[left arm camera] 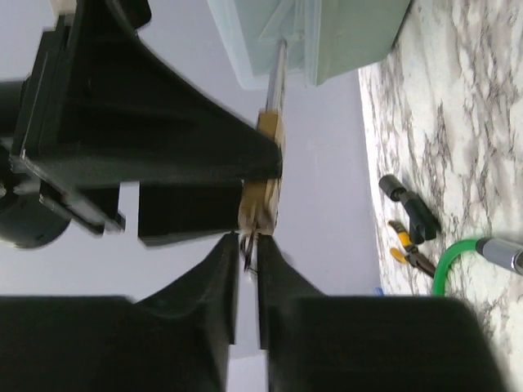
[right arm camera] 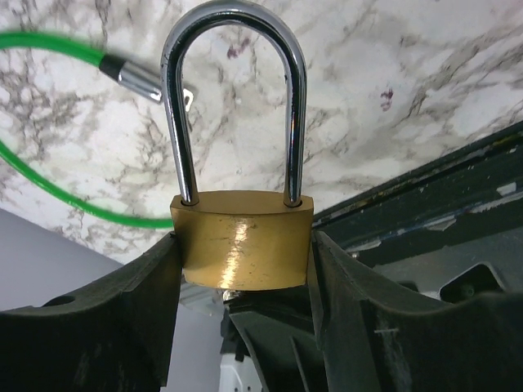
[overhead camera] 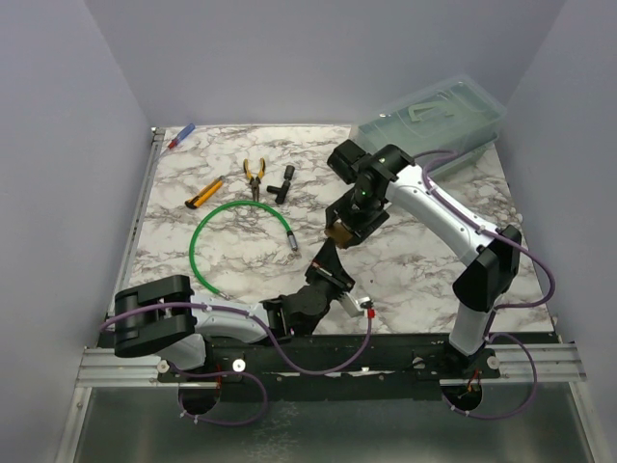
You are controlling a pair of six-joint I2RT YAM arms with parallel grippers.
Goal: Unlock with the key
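While the right claw (overhead camera: 341, 230) clamps the padlock (right arm camera: 243, 249) by its brass sides, one finger on each flank, the lock hangs above the tabletop (overhead camera: 415, 260), in front of the arms. Both legs of its shackle (right arm camera: 235, 49) sit in the body. The left claw (left arm camera: 248, 255) reaches up to the lock's underside, its fingers almost together and pinched on a thin dark sliver (left arm camera: 247, 243) whose tip meets the brass. The sliver is the key.

A metal fitting lies on the tabletop at the end of the green cord (right arm camera: 57, 41), just left of the two claws and touching neither. The cord curls away from it in a wide loop toward the left side.

Beyond the loop lie the pliers (overhead camera: 254, 177) and a black L-tool (overhead camera: 282, 183), close together, with a yellow knife (overhead camera: 202, 193) further left. A clear bin (overhead camera: 434, 121) stands at the far right corner.
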